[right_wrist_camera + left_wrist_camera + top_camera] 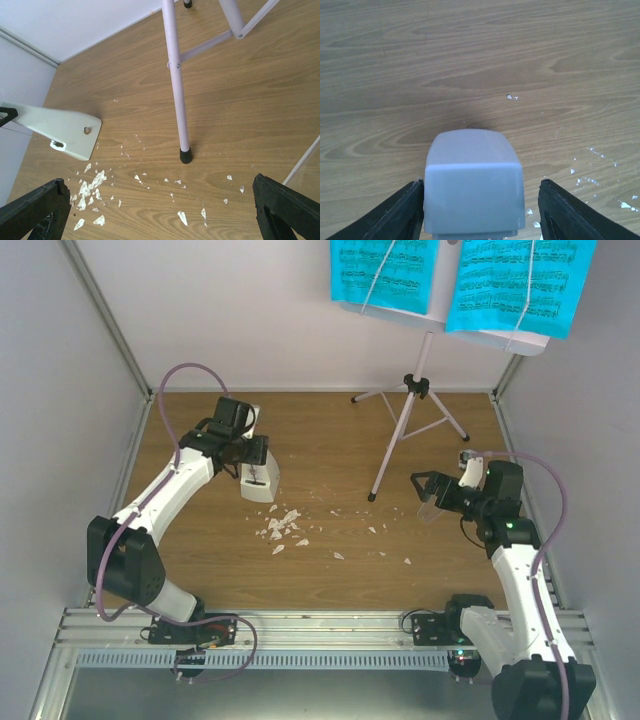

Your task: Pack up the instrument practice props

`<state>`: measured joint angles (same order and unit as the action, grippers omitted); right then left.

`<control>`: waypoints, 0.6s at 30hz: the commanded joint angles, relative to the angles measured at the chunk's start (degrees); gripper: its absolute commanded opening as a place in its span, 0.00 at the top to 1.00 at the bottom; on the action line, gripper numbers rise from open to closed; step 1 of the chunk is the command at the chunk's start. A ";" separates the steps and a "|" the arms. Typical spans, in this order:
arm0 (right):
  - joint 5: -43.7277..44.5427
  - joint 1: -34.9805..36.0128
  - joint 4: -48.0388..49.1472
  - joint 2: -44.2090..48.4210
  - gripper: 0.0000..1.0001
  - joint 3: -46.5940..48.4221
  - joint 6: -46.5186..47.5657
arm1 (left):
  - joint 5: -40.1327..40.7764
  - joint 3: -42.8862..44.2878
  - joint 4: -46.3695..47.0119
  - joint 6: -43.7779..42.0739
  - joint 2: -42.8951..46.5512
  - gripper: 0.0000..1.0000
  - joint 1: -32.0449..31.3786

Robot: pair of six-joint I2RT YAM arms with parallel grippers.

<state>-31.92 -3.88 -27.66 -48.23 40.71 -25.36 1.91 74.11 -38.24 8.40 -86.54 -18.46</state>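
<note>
The pale pink tripod music stand (405, 425) stands at the back right and carries cyan sheet-music pages (460, 278) on its desk. One of its legs (175, 85) shows in the right wrist view. My left gripper (250, 455) is open around the white metronome (258, 482) on the table. In the left wrist view the metronome (472, 185) touches the left finger, with a gap to the right finger (570, 215). My right gripper (430, 492) is open wide. A clear cover piece (306, 162) shows beside its right finger; I cannot tell if they touch.
Small white crumbs (283, 528) lie scattered over the middle of the wooden table (330, 570); they also show in the right wrist view (92, 187). White walls close the table on the left, back and right. A metal rail (320, 625) runs along the near edge.
</note>
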 commanded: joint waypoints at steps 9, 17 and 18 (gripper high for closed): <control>0.31 1.75 -1.46 0.07 0.01 0.44 0.15 | 4.05 2.45 2.44 -1.17 -1.27 0.44 -0.61; 1.65 3.01 -2.62 0.07 0.00 1.29 1.27 | 2.28 2.71 0.13 -0.22 0.62 0.57 -2.57; 1.62 3.20 -2.58 -0.01 0.00 1.42 1.33 | 2.16 3.02 -0.56 0.16 1.19 0.58 -3.34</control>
<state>-30.96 -1.76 -29.10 -48.34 40.71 -24.95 5.43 75.11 -38.00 7.29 -87.57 -19.35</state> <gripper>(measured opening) 0.995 0.467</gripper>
